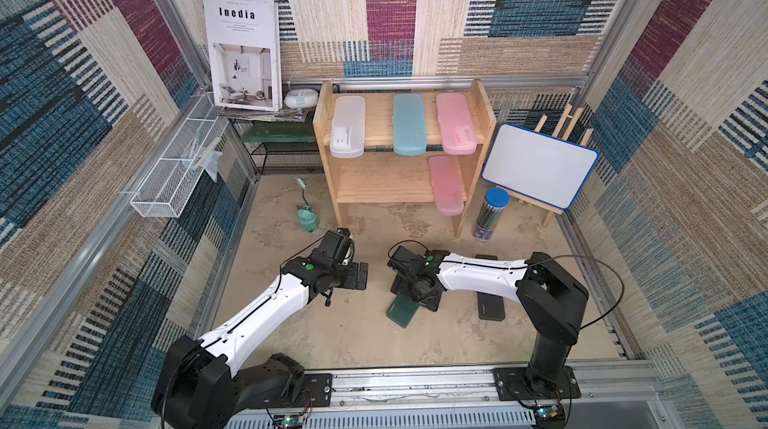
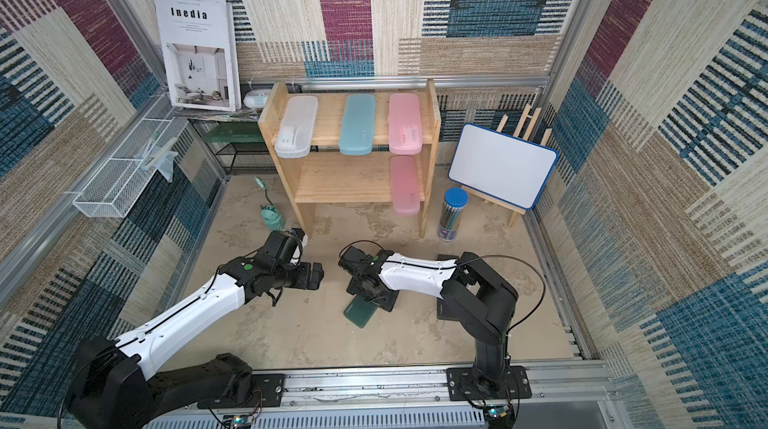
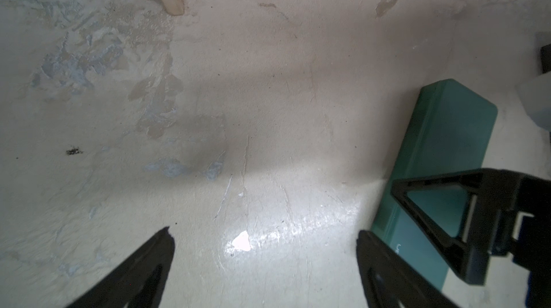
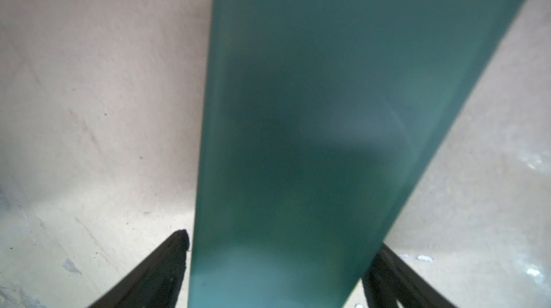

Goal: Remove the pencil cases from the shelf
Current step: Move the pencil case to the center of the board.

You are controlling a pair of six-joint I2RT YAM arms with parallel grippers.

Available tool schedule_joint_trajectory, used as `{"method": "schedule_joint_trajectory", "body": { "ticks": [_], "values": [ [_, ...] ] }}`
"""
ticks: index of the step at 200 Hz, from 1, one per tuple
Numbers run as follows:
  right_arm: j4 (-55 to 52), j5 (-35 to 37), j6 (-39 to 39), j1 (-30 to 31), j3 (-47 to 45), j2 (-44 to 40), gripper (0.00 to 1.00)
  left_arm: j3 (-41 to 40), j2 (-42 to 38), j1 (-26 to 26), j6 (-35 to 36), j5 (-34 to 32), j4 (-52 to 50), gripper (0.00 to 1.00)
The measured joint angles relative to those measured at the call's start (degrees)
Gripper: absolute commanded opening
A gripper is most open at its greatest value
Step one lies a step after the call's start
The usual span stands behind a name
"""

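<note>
Left claw point(image 3: 264, 230) is spread wide over bare worktop point(image 3: 238, 97), nothing in it. My right claw point(image 4: 283, 239) straddles the green case point(image 4: 328, 112), which lies flat on the worktop. It's not actually pinching yet. Black case point(image 1: 490, 308) lies on the worktop, partly under the right arm. On the shelf point(image 1: 324, 115): white case point(image 1: 348, 125), blue case point(image 1: 409, 123) and pink case point(image 1: 455, 121) up top, second pink case point(image 1: 445, 186) on the lower tier.

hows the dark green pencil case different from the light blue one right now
The dark green case lies on the table, off the shelf; the light blue case sits on the shelf's top tier. The right gripper straddles the dark green case; no gripper is near the light blue case. The dark green case is deep in colour, the light blue case pale. Both are long flat boxes with rounded corners.
</note>
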Motion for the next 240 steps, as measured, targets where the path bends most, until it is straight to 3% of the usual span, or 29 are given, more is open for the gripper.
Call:
{"method": "schedule_joint_trajectory", "body": {
  "ticks": [68,130,206,232,240],
  "values": [
    [1.1,-1.4,-7.7,-1.1,-0.2,0.2,0.61,-0.2,-0.3,0.0,0.0,-0.4,0.0,0.99],
    [-5.7,-4.9,-29.7,-8.5,-1.9,-2.4,0.43,-0.2,0.5,0.0,0.0,-0.4,0.0,1.00],
    [-9.1,-6.7,-39.8,-17.5,-8.4,-7.4,0.42,-0.2,0.9,0.0,0.0,-0.4,0.0,1.00],
    [-10.3,-5.8,-41.1,-20.0,-11.0,-9.8,0.47,-0.2,1.3,0.0,0.0,-0.4,0.0,1.00],
    [-10.8,-5.3,-41.4,-20.7,-11.6,-10.5,0.53,-0.2,1.3,0.0,0.0,-0.4,0.0,1.00]
  ]
}}
